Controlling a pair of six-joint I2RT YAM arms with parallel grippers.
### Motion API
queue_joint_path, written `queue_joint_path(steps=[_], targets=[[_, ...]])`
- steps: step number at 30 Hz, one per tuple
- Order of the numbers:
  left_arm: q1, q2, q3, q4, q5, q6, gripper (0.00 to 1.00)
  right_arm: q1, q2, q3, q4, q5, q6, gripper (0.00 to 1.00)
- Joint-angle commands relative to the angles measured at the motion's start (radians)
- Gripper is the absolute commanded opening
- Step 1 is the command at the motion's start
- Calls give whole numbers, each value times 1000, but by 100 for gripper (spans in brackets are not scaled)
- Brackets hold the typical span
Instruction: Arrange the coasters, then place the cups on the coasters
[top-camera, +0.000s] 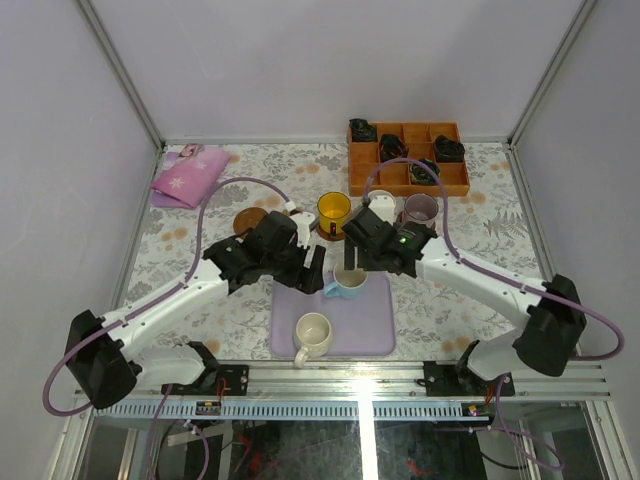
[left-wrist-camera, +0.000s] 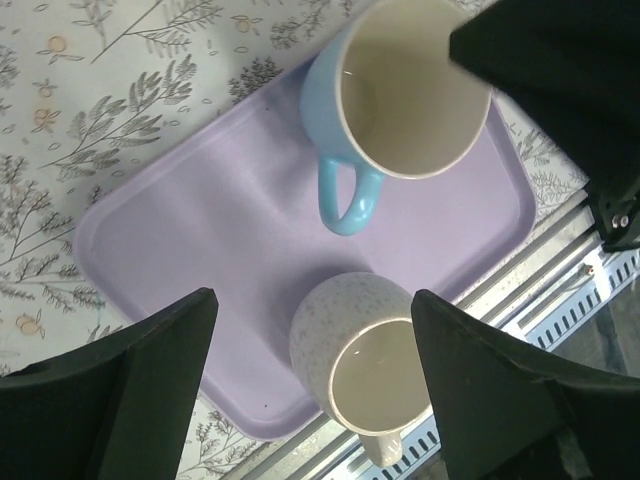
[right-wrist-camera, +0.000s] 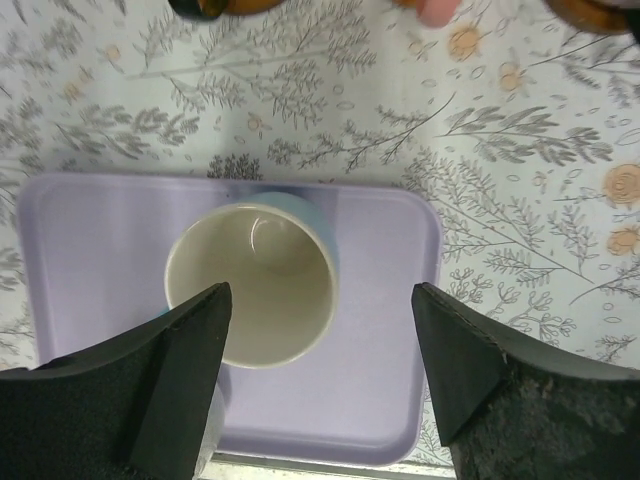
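One lavender tray (left-wrist-camera: 200, 230) holds two: the light blue cup (right-wrist-camera: 250, 280) beneath the right gripper (right-wrist-camera: 320, 300), fingers released, and the cream cup (left-wrist-camera: 350, 350) near the left gripper (left-wrist-camera: 312, 300), fingers likewise released.

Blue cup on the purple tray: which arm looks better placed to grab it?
Probably right: the right gripper hangs open almost directly over the blue cup, while the left gripper hovers near the cream cup.
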Motion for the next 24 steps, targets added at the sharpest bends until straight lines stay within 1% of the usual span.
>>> queue_joint_path(steps=[1,7,11,16,24], targets=[[3,25,-26,100,87,100,79,8,-119,22,-9,184,67,80],[2,116,13,97,102,227,76,9,-245,28,-14,329,47,80],[0,161,5,161,82,285,76,8,-289,28,-20,394,20,80],[-6,197,-9,246,116,318,74,9,-299,20,-25,400,24,80],[-18,266,22,282,174,360,72,9,-282,9,-15,397,32,80]])
